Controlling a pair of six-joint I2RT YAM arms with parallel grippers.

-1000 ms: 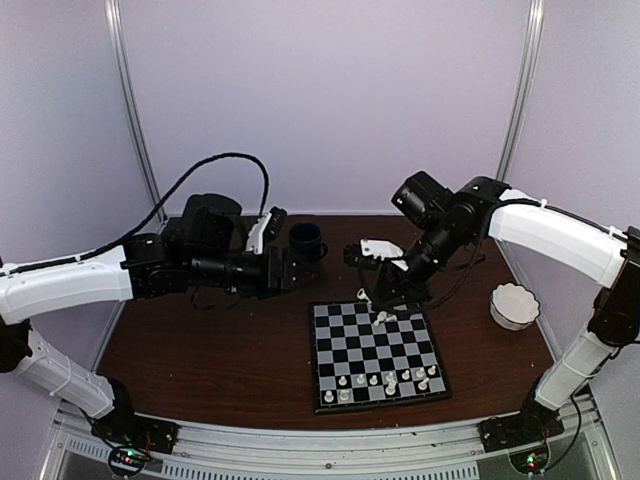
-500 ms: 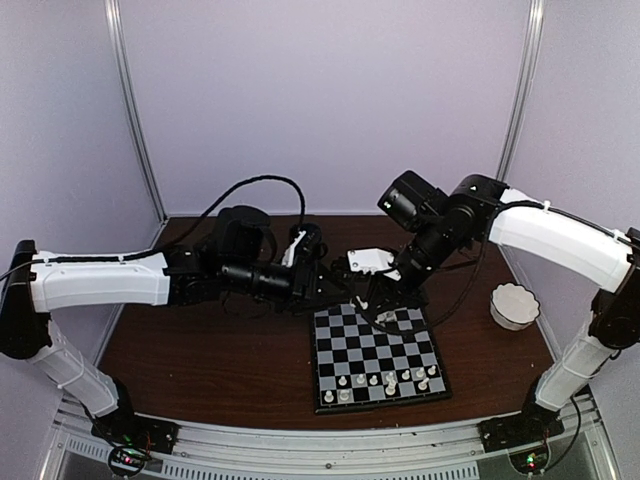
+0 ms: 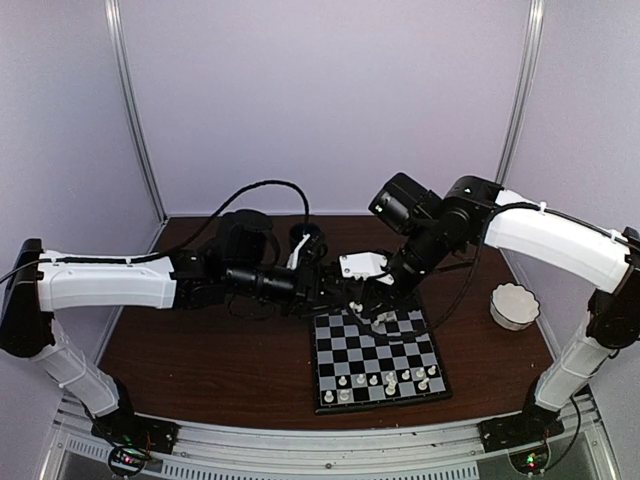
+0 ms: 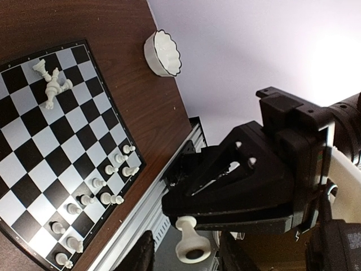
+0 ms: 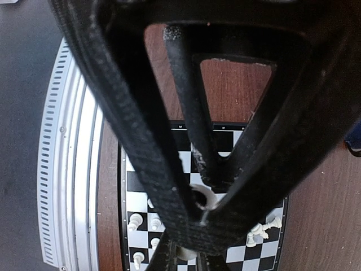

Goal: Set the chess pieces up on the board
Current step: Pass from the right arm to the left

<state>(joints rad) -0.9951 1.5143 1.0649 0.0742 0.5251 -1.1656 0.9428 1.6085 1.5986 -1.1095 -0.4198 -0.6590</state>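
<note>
The black and pale checked board (image 3: 378,352) lies right of the table's middle. Several white chess pieces (image 3: 385,378) stand on its near rows, and a few lie tipped (image 3: 385,318) at its far end. My left gripper (image 3: 338,290) hovers at the board's far left corner. In the left wrist view it (image 4: 189,221) is part open near a white piece (image 4: 193,245) that hangs base down from my right gripper. My right gripper (image 3: 372,305) is above the board's far edge. In the right wrist view it (image 5: 203,206) is shut on a white piece (image 5: 201,197), seen base-on.
A white scalloped bowl (image 3: 513,305) stands right of the board and also shows in the left wrist view (image 4: 162,52). A dark mug (image 3: 305,238) sits behind the left gripper. The two grippers are close together. The metal rail (image 3: 300,445) runs along the near edge.
My left arm has swung right from the mug to the board's far left corner. My right gripper has barely moved.
</note>
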